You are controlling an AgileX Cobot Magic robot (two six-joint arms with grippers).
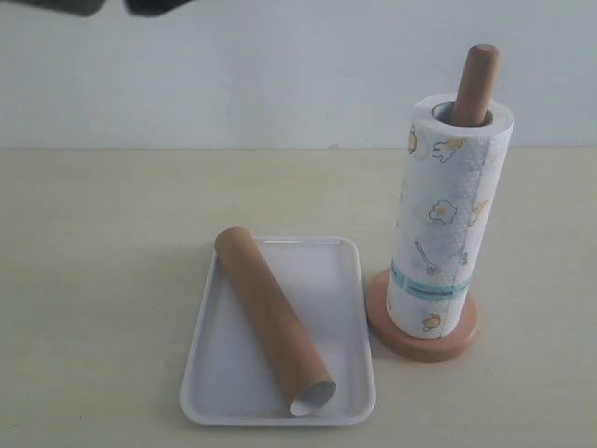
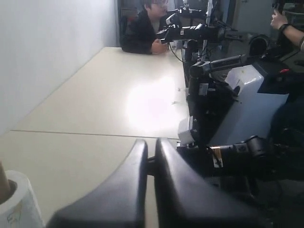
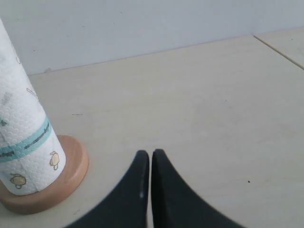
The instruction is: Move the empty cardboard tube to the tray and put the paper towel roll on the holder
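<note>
The brown cardboard tube [image 1: 273, 317] lies diagonally in the white tray [image 1: 213, 369]. The paper towel roll [image 1: 446, 224] stands upright on the holder [image 1: 424, 345], whose pole tip [image 1: 478, 79] sticks out above the roll. In the right wrist view the roll [image 3: 21, 137] and the holder base [image 3: 71, 173] stand beside my right gripper [image 3: 150, 154], which is shut and empty above the table. My left gripper [image 2: 151, 142] is shut and empty, with the top edge of the roll [image 2: 16, 204] at the corner of its view. Neither gripper shows clearly in the exterior view.
Beige tabletop [image 1: 112, 243] surrounds the tray and holder, with a pale wall [image 1: 280, 75] behind. The left wrist view shows a seated person [image 2: 145, 28] and other robot arms and equipment [image 2: 228, 95] beyond the table's side.
</note>
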